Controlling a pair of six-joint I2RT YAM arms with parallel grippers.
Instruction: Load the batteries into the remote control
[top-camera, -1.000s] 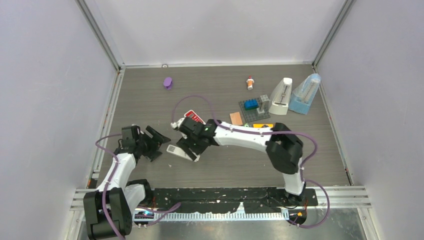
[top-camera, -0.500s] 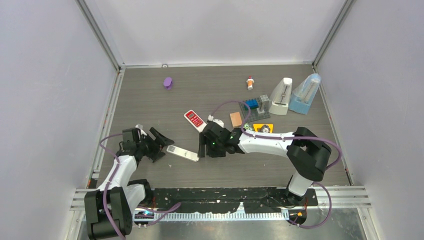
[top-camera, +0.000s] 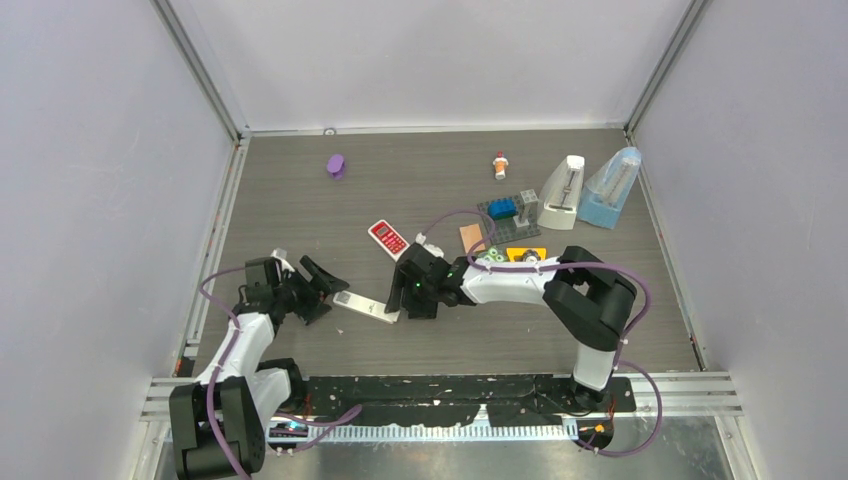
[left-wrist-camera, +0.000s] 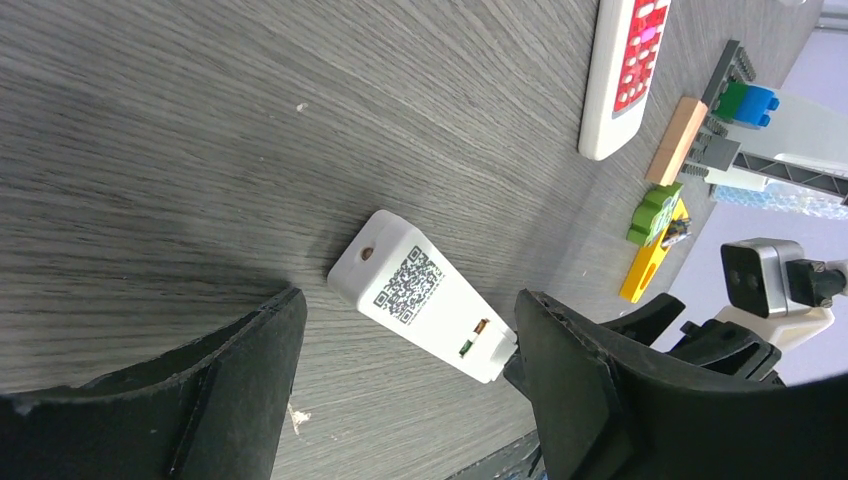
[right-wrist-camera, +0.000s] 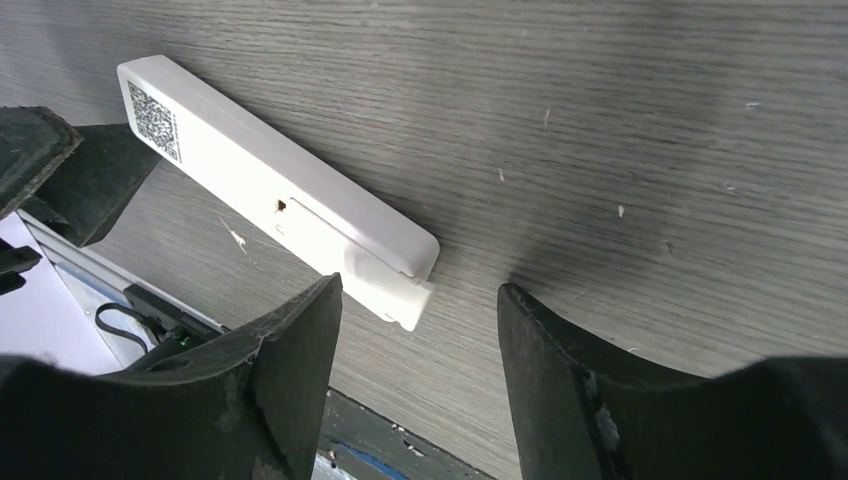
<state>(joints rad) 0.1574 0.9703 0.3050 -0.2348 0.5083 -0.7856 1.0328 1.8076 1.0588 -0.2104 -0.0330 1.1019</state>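
Edged left toward slim white plastic remote (top-camera: 365, 307); right jaws closing, straddling its slid-out cover end; left jaws released around other end; compartment interior hidden.

Bright, even overhead light, soft shadows (wrist views sharp, mildly wide-angle)

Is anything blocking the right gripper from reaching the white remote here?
Nothing visible does. The white remote lies flat on the table, with one end directly in front of the open right gripper. The open left gripper faces its other end.
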